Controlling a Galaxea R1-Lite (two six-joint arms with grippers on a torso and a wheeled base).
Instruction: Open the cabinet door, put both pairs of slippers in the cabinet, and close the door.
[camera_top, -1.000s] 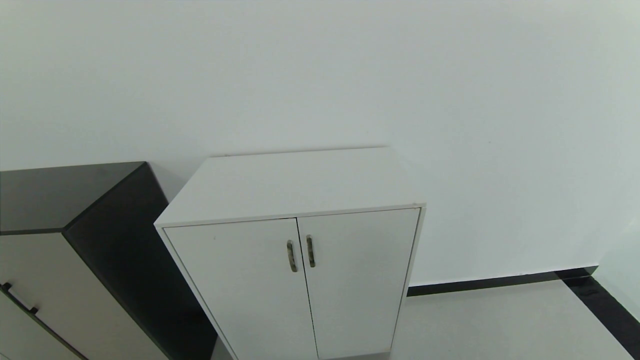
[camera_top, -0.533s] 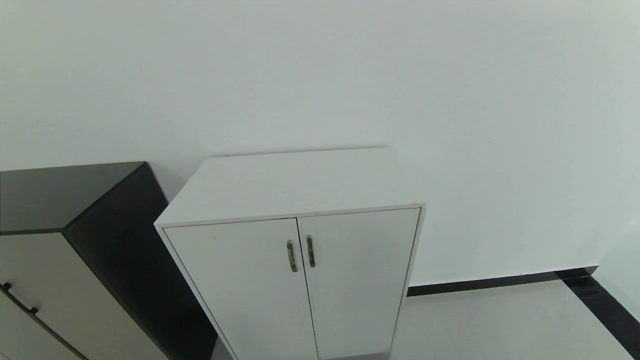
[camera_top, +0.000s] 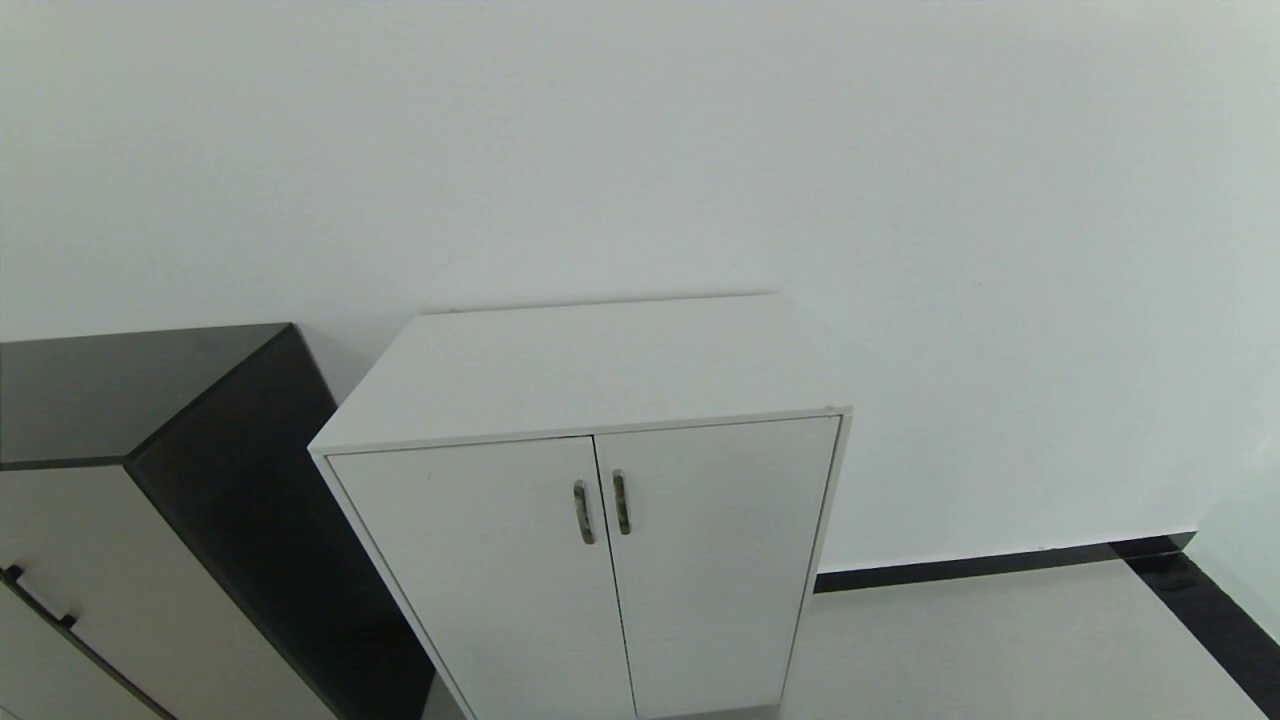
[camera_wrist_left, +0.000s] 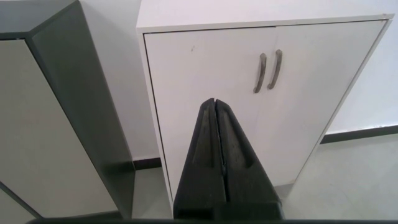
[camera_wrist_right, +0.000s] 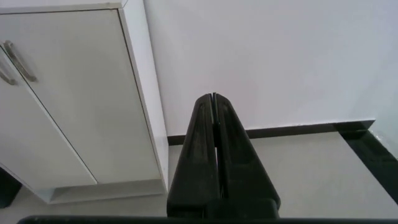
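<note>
A white two-door cabinet (camera_top: 590, 560) stands against the wall with both doors closed. Two metal handles (camera_top: 601, 510) sit side by side at the middle seam. In the left wrist view my left gripper (camera_wrist_left: 216, 107) is shut with nothing in it, some way in front of the left door (camera_wrist_left: 205, 99), with the handles (camera_wrist_left: 267, 71) off to one side. My right gripper (camera_wrist_right: 214, 99) is shut and empty too, off the cabinet's right side (camera_wrist_right: 143, 93), over the floor near the wall.
A taller cabinet with black sides and a beige front (camera_top: 120, 520) stands close on the white cabinet's left. A black baseboard (camera_top: 1000, 565) runs along the wall to the right, above open light floor (camera_top: 1000, 650).
</note>
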